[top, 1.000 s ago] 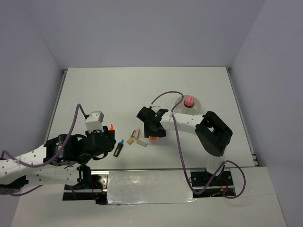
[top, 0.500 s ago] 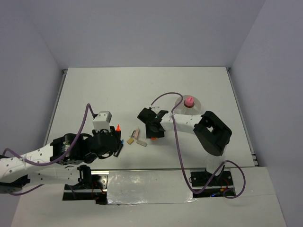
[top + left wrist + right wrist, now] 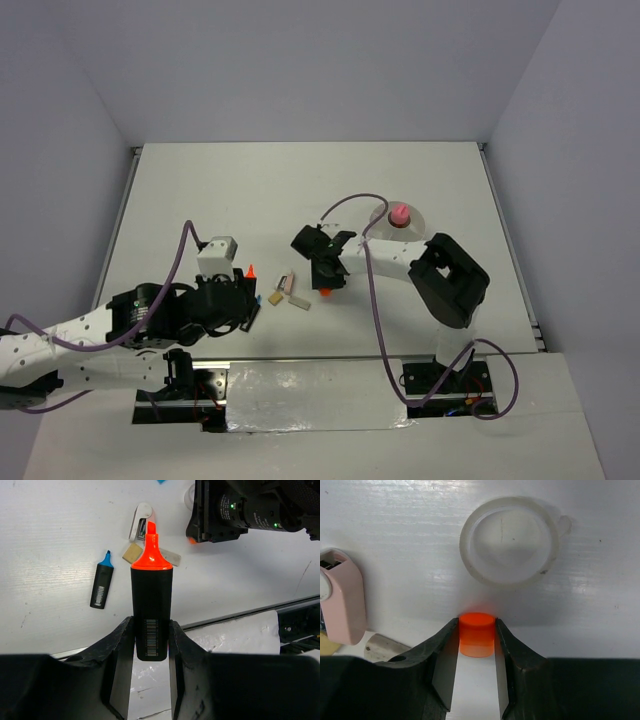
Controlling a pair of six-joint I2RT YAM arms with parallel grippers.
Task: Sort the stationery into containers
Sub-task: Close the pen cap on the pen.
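Note:
My left gripper point(image 3: 151, 626) is shut on a black marker with an orange tip point(image 3: 151, 595) and holds it above the table; it also shows in the top view point(image 3: 240, 296). A black marker with a blue tip point(image 3: 102, 581) lies on the table beyond it. My right gripper point(image 3: 476, 623) is shut on a small orange cap point(image 3: 476, 630), right in front of the clear tape ring point(image 3: 507, 540). A pink stapler point(image 3: 342, 602) lies to its left. The pink cylinder point(image 3: 399, 214) stands in a round pale tub point(image 3: 416, 222) behind the right arm.
A tan piece point(image 3: 132, 553) and a grey piece point(image 3: 168, 558) lie beside the pink stapler point(image 3: 141, 521), between the two grippers. The table's near edge with a shiny strip point(image 3: 300, 385) runs just behind the left gripper. The right arm's cable point(image 3: 345, 205) loops over the table.
My left gripper has moved right and slightly nearer with the orange-tipped marker in it, now partly covering the blue-tipped marker. The right gripper has stayed by the orange cap.

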